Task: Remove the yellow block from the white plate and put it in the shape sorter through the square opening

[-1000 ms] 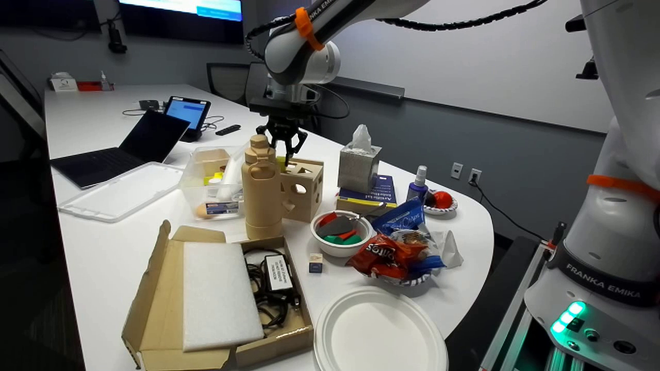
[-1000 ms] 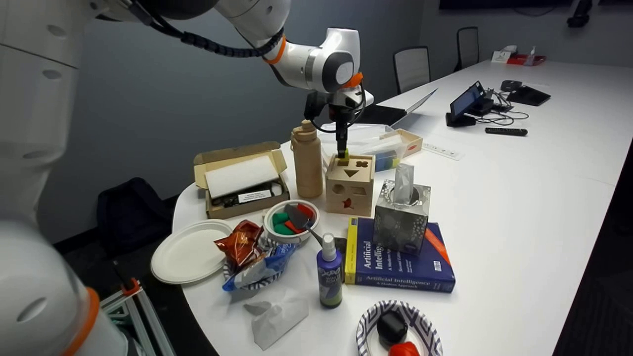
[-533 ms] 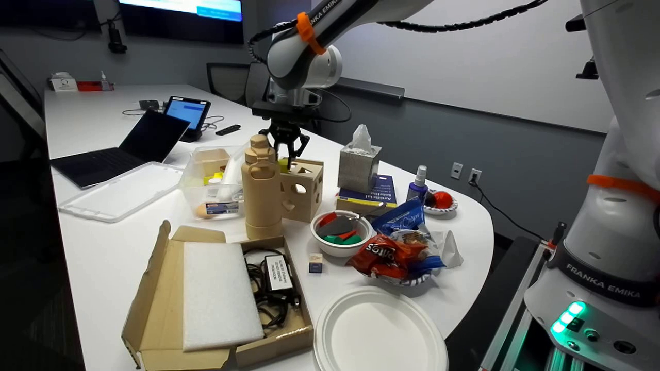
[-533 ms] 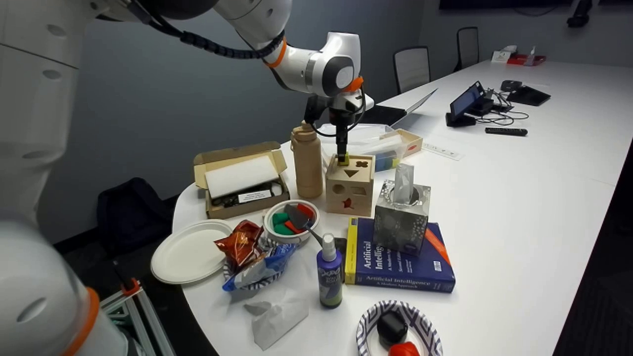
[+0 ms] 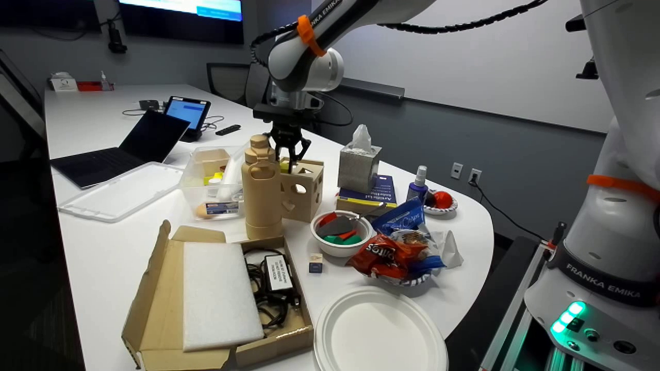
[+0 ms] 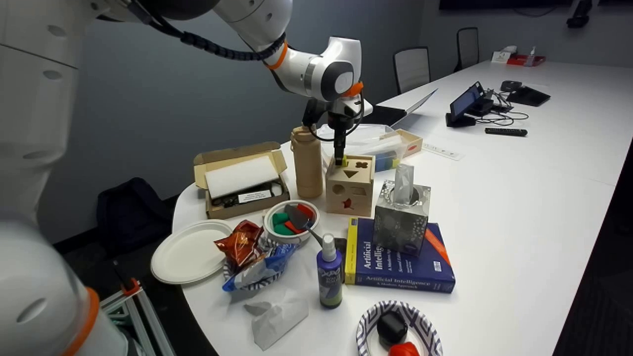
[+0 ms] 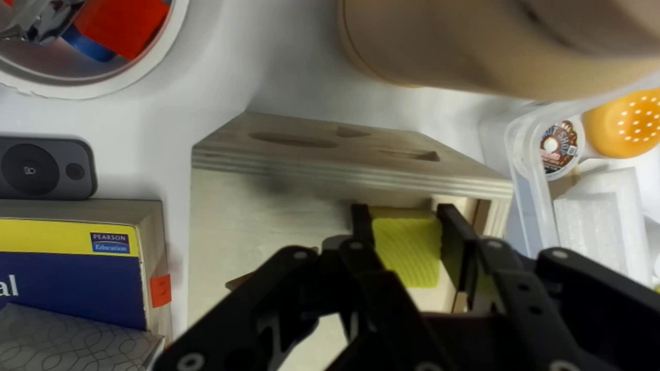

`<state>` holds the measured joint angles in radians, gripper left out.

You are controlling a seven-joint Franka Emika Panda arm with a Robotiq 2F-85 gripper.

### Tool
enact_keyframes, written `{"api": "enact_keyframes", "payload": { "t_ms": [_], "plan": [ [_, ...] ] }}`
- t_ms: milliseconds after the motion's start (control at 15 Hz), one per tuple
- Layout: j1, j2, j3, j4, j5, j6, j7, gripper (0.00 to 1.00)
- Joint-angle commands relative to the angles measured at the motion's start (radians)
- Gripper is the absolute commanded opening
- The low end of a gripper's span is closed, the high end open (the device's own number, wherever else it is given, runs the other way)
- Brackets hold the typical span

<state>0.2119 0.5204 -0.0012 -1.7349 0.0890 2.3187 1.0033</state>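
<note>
My gripper (image 7: 405, 212) is shut on the yellow block (image 7: 407, 252), with one finger against each side. It holds the block at the top face of the shape sorter (image 7: 247, 211), near the corner by the bottle. In both exterior views the block (image 5: 283, 166) (image 6: 345, 160) and gripper (image 5: 284, 162) (image 6: 339, 162) stand at that top face of the wooden sorter (image 5: 304, 211) (image 6: 363, 205). The square opening is hidden under block and fingers. I cannot tell whether the block is partly inside. The white bowl, a small round dish (image 6: 284, 238), holds red and green pieces.
A tan bottle (image 5: 262, 201) stands close beside the sorter, near the gripper. A clear plastic bin (image 7: 536, 190) is beyond it. A tissue box (image 6: 403, 217) stands on a blue book (image 6: 395, 269). A larger white paper plate (image 5: 381, 335) and open carton (image 5: 304, 340) lie nearer the base.
My gripper has moved down toward the sorter's top with the yellow block held in it. The block sits lower at the top face. The other objects have not moved.
</note>
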Motion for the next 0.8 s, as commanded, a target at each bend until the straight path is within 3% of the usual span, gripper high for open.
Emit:
{"api": "enact_keyframes", "payload": {
  "t_ms": [0,67,133,267,533,733],
  "plan": [
    [-0.005,-0.01,0.003,-0.026,0.019,0.03,0.015,0.11],
    [-0.004,-0.01,0.002,-0.027,0.019,0.035,0.016,0.11],
    [-0.002,-0.012,0.001,-0.028,0.015,0.042,0.016,0.61],
    [-0.001,-0.017,0.002,-0.029,0.013,0.056,0.009,0.69],
    [0.001,-0.045,0.012,-0.031,0.014,0.054,-0.001,1.0],
    [0.008,-0.078,0.017,-0.032,0.008,0.018,-0.002,1.0]
  ]
}}
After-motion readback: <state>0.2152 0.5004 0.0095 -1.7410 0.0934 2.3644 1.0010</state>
